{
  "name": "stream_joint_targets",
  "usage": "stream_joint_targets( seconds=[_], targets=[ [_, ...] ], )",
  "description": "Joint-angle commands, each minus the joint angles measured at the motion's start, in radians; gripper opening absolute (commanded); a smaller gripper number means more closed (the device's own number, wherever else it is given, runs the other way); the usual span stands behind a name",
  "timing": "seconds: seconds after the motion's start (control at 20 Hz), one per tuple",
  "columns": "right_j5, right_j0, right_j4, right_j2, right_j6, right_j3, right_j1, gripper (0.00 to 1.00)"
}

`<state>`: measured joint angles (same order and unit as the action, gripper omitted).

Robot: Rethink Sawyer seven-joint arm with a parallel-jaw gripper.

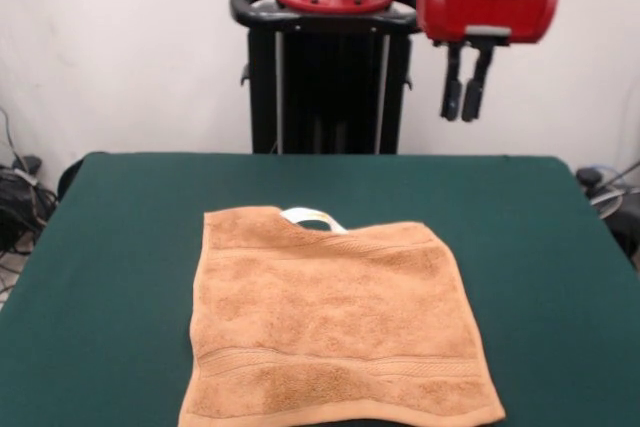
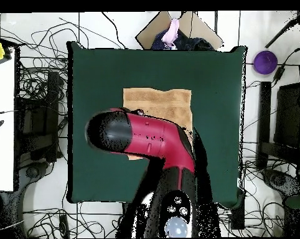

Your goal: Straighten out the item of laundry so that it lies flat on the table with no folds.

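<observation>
Your towel (image 1: 335, 327) lies spread on the table (image 1: 110, 247), toward the camera-side edge in the front view, nearly flat. The middle of the far edge looks folded or notched, and a white tag (image 1: 312, 218) pokes out there. The hand (image 1: 466, 97) hangs high above the table's right side in the front view, well clear of the cloth, holding nothing, its two fingers close together with only a slim gap.

If you go for that spot, you risk pinching the tag alone, which would drag the whole towel and bunch it. Push down too hard and the fingers may snag the felt. From overhead, the arm (image 2: 146, 140) hides part of the towel, so check that spot first.
</observation>
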<state>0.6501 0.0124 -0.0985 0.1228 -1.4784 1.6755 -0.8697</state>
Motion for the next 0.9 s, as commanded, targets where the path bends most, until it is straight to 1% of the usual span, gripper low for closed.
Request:
stream_joint_targets(
  seconds=[0.05,0.15,0.25,0.35,0.75,0.9],
  targets=[
    [0.069,-0.038,-0.046,-0.014,-0.295,-0.041,0.067,0.0],
    [0.072,-0.045,-0.048,-0.008,-0.296,-0.053,0.064,0.0],
    [0.018,-0.037,-0.076,-0.032,-0.29,-0.036,0.061,0.0],
    [-0.034,-0.022,-0.123,-0.072,-0.288,0.0,0.057,0.0],
    [-0.11,-0.028,-0.216,-0.093,-0.284,0.077,0.051,0.0],
    [-0.117,-0.031,-0.254,-0.099,-0.281,0.104,0.049,0.0]
  ],
)
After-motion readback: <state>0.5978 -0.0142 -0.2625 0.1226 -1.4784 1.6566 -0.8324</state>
